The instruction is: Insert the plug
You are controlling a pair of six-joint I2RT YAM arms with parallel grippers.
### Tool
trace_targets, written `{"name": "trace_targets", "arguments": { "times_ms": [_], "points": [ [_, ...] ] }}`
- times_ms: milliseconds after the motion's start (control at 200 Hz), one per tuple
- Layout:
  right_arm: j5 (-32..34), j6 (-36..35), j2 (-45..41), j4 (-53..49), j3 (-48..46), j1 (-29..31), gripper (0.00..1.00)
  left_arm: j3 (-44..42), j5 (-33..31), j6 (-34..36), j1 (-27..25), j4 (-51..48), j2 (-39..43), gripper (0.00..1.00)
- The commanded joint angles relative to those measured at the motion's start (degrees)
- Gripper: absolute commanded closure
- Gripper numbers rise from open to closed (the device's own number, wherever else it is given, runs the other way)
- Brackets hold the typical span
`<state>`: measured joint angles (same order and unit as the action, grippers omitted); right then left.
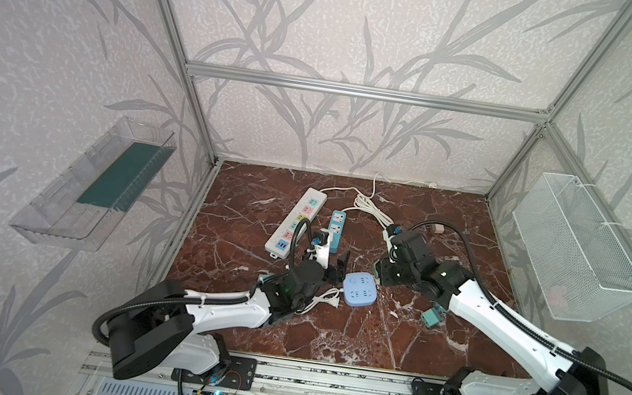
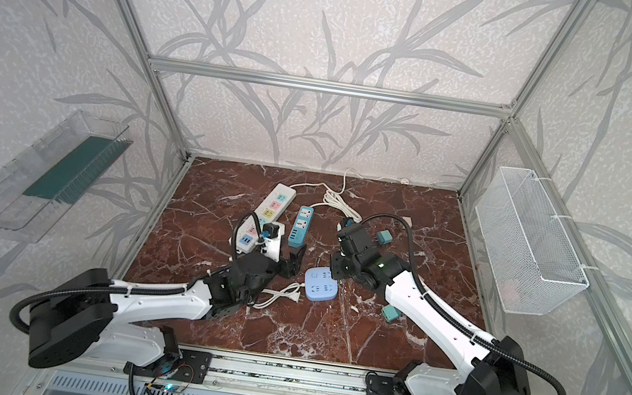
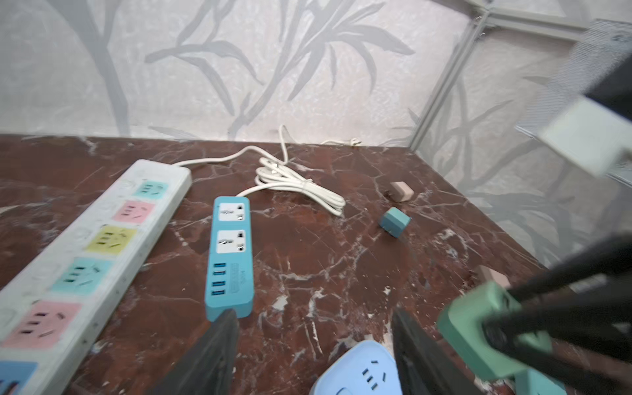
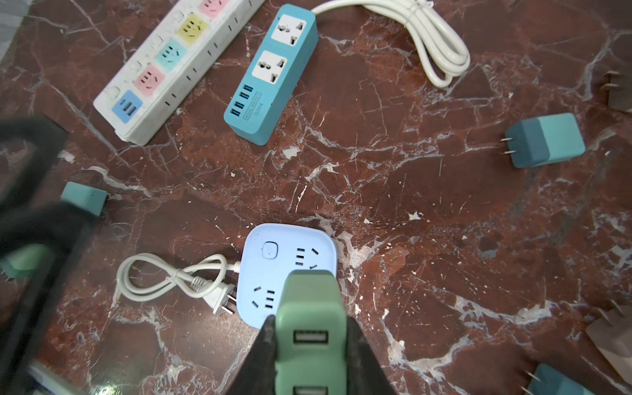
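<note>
**A:** Where is the plug?

**B:** The green plug (image 4: 309,307) is clamped between the two black fingers of the right gripper (image 4: 309,319), with its USB ports facing the wrist camera. It hangs over one edge of the pale blue socket block (image 4: 273,256). The prongs are well clear of the block's face.

**A:** And the block itself?

**B:** It lies flat on the red marble table top (image 1: 390,343), near the middle. Take 12 o'clock as the back wall in both top views. The right gripper then stands at the block's 2 o'clock side.

**A:** The other arm?

**B:** The left gripper (image 3: 313,312) is just beside the block at about 10 o'clock. Its fingers are apart, with nothing held between them.

**A:** What lies around the block?

**B:** The block's short white lead (image 1: 327,296) curls at 8 o'clock, its end lying on the marble. A teal strip (image 1: 335,233) lies at 11 o'clock. A long white strip (image 1: 296,221) with coloured sockets lies beside it, more toward 10. A bundled white cable (image 1: 367,208) is at 12 o'clock. One teal adapter (image 2: 390,313) lies between 3 and 4 o'clock, and another teal adapter (image 2: 384,237) lies between 1 and 2.

**A:** And on the walls?

**B:** A wire basket (image 1: 580,248) hangs at 3 o'clock, and a clear tray (image 1: 93,184) at 9 o'clock.
</note>
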<state>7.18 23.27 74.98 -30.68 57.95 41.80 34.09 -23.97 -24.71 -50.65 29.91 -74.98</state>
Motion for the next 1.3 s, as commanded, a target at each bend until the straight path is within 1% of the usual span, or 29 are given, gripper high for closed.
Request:
{"name": "trace_targets", "arguments": {
  "times_ms": [0, 95, 215, 565, 940, 1295],
  "points": [
    [4.40, 3.41, 2.48, 5.11, -1.00, 1.50, 1.00, 3.02, 0.50, -9.73, 3.70, -26.27, 0.84, 0.30],
    [3.76, 4.10, 5.85, 5.87, -0.26, 1.57, 1.00, 2.43, 5.44, -11.34, 5.86, -26.23, 0.27, 0.32],
    [4.03, 5.53, 8.97, 5.02, 0.60, 1.57, 1.00, 2.13, 7.74, -11.52, 6.25, -26.24, -0.73, 0.34],
    [0.31, 8.46, 11.53, 8.80, -1.62, 1.47, 1.00, 1.27, 7.79, -10.63, 6.32, -26.95, 0.33, 0.35],
    [0.07, 9.74, 13.29, 7.33, -1.44, 1.44, 1.00, 0.39, 8.40, -10.93, 6.44, -26.31, 3.13, 0.35],
    [1.11, 8.52, 14.93, 6.85, -1.03, 1.53, 1.00, -0.50, 8.17, -10.89, 6.50, -26.05, 5.41, 0.35]
  ]
}}
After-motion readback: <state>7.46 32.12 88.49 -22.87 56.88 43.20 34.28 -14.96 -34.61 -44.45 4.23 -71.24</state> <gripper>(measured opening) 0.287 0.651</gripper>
